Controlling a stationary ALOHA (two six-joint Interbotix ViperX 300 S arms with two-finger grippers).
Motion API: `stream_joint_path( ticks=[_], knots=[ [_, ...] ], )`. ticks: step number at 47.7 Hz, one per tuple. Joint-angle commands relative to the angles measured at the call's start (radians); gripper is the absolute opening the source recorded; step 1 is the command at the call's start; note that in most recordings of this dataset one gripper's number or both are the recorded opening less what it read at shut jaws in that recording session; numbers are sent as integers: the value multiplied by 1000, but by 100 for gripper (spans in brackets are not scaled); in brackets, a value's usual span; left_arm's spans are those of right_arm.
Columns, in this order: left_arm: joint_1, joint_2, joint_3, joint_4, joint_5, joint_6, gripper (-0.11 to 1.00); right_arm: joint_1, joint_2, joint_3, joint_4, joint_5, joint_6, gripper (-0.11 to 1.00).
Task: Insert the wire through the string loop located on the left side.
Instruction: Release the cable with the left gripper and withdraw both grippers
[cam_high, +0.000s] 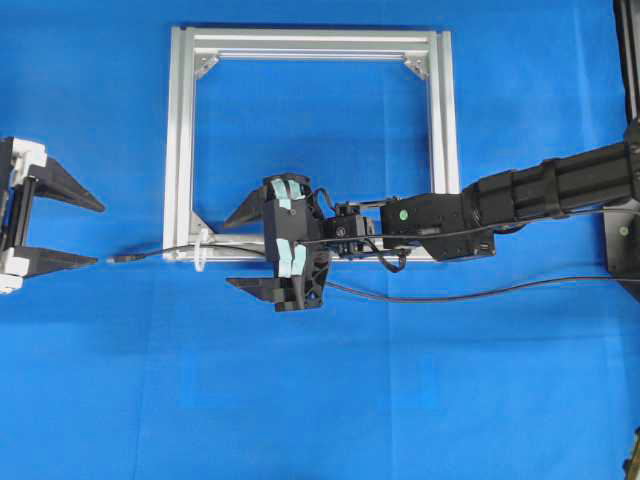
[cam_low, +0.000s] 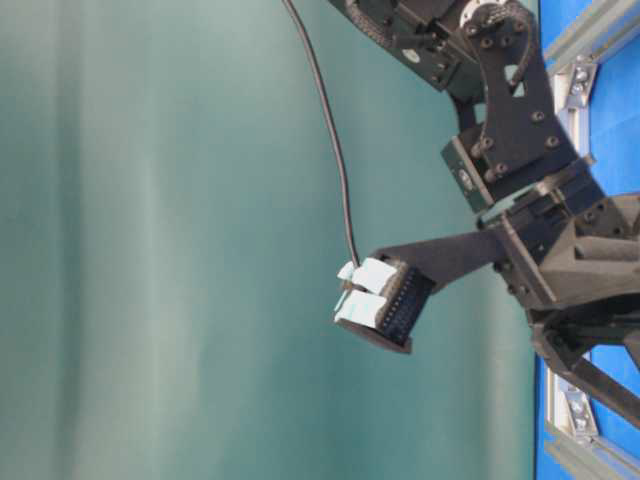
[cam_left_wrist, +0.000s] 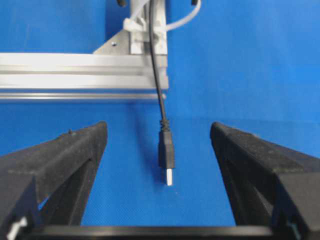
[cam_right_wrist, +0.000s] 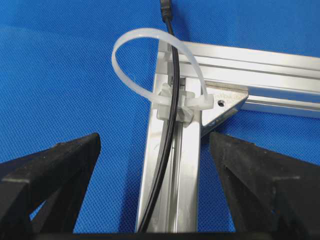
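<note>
A blue surface (cam_high: 100, 380) carries a square aluminium frame (cam_high: 180, 140). The wire (cam_right_wrist: 172, 100) passes through the string loop (cam_right_wrist: 131, 50) at the frame's lower-left corner, its plug tip lying free on the blue between the spread-apart left claw (cam_left_wrist: 159, 150). The right claw (cam_high: 245, 250) also stands apart, straddling the wire without gripping it.
</note>
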Motion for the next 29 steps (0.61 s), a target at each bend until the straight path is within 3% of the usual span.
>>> stream_joint_path(
  ticks=[1,29],
  knots=[
    [2,6,-11,3,-9,-2,78,3,-57,-9,0,-9,-2,96],
    [3,-161,-38,5,-3,3,77,-8,-230,-9,2,89,-2,96]
  ],
)
